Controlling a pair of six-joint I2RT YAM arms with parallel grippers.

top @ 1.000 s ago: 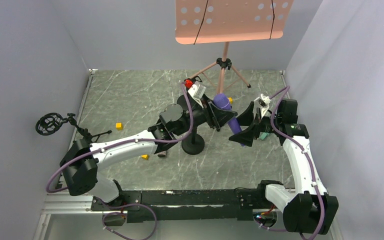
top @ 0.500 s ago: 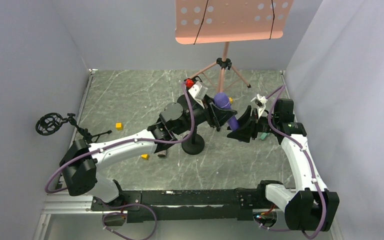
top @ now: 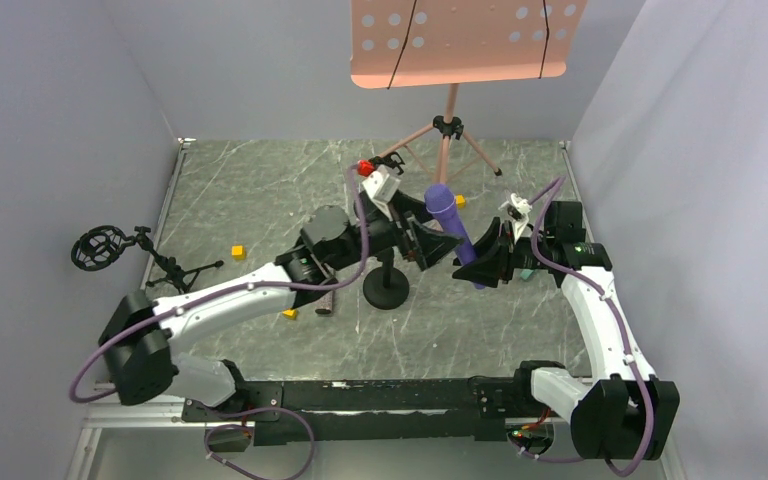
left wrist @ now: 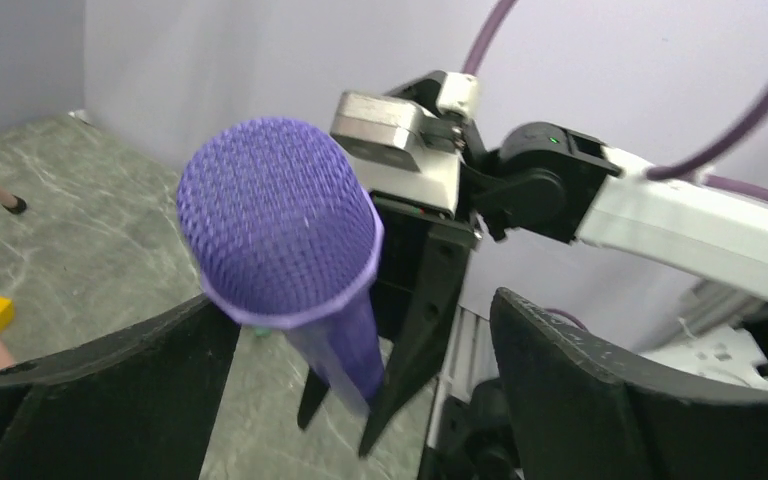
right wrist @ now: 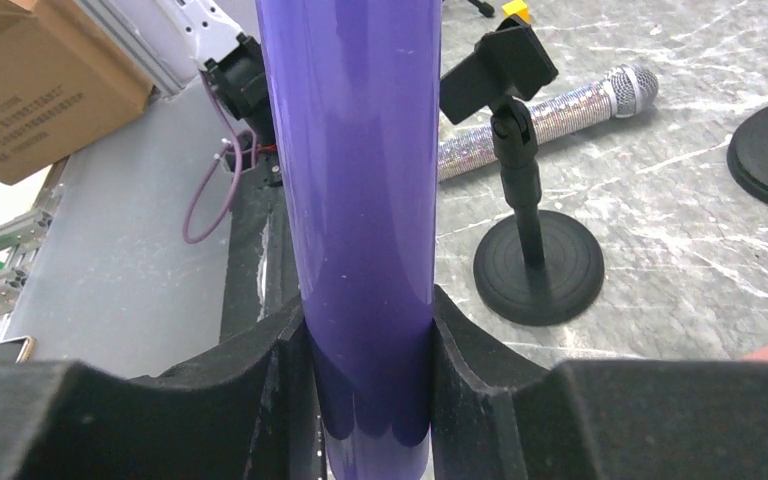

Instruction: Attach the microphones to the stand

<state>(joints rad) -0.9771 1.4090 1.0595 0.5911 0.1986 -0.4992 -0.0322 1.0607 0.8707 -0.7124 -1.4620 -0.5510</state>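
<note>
1 purple mic [top: 452, 222], gripped in R pincer [right wrist: 368, 350]

Two microphones [top: 447, 215], three yellow cubes [top: 239, 251], one music stand [top: 457, 40]

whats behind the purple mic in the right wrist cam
A black mic stand with an empty clip stands behind the purple microphone, and the glittery microphone lies flat beyond it. The purple body covers the glittery one's tail end.
</note>
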